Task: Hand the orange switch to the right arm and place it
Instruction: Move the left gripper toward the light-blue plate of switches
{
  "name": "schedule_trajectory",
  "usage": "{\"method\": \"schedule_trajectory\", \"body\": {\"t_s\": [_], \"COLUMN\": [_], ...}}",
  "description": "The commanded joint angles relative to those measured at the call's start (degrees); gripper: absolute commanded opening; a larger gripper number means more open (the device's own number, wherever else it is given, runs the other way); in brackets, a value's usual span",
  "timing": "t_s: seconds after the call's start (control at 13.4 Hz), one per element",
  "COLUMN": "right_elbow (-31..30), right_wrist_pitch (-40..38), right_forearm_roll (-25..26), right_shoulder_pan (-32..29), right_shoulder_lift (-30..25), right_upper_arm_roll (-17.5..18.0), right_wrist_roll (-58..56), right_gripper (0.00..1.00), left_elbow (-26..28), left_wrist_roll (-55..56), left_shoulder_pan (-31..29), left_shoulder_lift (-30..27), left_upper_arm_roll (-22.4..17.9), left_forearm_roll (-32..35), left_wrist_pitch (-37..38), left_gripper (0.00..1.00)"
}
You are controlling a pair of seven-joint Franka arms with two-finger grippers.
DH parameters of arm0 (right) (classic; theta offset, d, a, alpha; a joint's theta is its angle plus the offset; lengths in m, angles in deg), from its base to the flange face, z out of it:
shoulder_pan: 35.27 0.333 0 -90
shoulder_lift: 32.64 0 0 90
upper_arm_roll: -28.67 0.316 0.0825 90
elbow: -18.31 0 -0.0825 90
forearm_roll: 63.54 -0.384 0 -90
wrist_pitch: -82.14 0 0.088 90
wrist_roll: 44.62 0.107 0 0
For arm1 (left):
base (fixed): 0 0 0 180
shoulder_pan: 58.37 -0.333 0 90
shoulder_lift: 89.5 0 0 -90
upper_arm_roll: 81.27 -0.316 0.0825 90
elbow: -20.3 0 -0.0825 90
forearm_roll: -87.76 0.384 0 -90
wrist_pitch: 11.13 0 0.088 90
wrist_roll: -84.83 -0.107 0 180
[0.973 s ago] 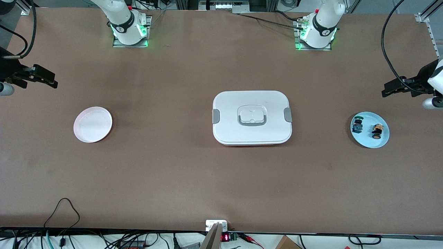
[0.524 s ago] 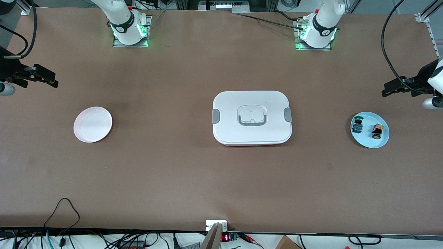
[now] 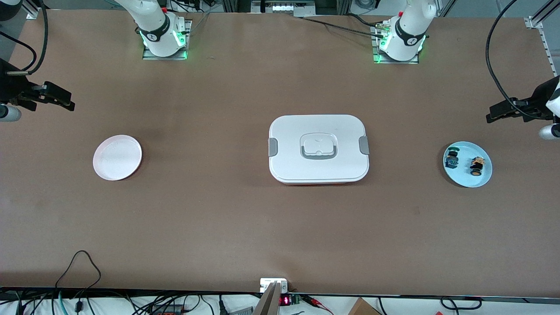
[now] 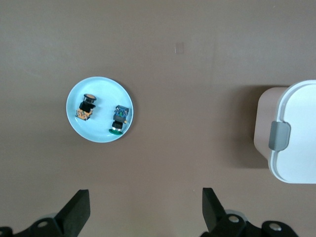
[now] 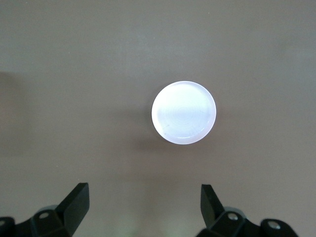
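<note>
At the left arm's end of the bench [image 3: 245,227], the left end effector [image 3: 496,114] hangs high in the air, fingers [image 4: 79,210] spread wide and empty. Below it and a little nearer the front camera sits a pale blue plate [image 3: 481,177]. The orange switch [image 3: 477,165] lies on its side on that plate, well apart from the end effector; a green-capped switch with a blue body [image 3: 451,159] lies just beside it on the same plate, not touching. At the right arm's end, the right end effector [image 3: 61,99] hangs high over the bench, fingers [image 5: 78,201] also spread wide, nothing held. A white plate [image 3: 117,157] sits below it, bare. A closed white lidded box [image 3: 318,148] with grey latches stands mid-bench between the two plates.
</note>
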Motion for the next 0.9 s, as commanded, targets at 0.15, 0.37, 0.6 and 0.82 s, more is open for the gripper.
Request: {"method": "schedule_trajectory", "body": {"t_s": [0.15, 0.37, 0.6, 0.82], "right_elbow": [-1.0, -0.9, -0.9, -0.8], "right_wrist_pitch": [-0.2, -0.2, -0.3, -0.3], "right_forearm_roll": [-0.1, -0.4, -0.6, -0.6], "right_shoulder_pan": [-0.3, -0.4, -0.3, -0.4], "right_shoulder_lift": [-1.2, -1.2, -1.2, -1.2], "right_upper_arm_roll": [0.3, 0.2, 0.2, 0.1], "right_wrist_roll": [0.0, -0.2, -0.3, -0.2], "right_gripper": [1.00, 1.00, 1.00, 1.00], "left_elbow": [-0.2, 2.5, 5.6, 9.9], "left_wrist_roll": [-9.2, -18.7, -33.8, -48.3], "left_shoulder_pan": [-1.1, -6.0, -8.2, -9.0], "left_shoulder_lift": [1.4, 2.6, 4.1, 4.4], "left_upper_arm_roll": [-0.1, -0.1, -0.1, 0.0], "left_forearm_roll": [0.8, 1.5, 5.2, 8.6], "left_wrist_pitch": [2.4, 1.3, 0.0, -3.8], "left_gripper": [1.00, 1.00, 1.00, 1.00]}}
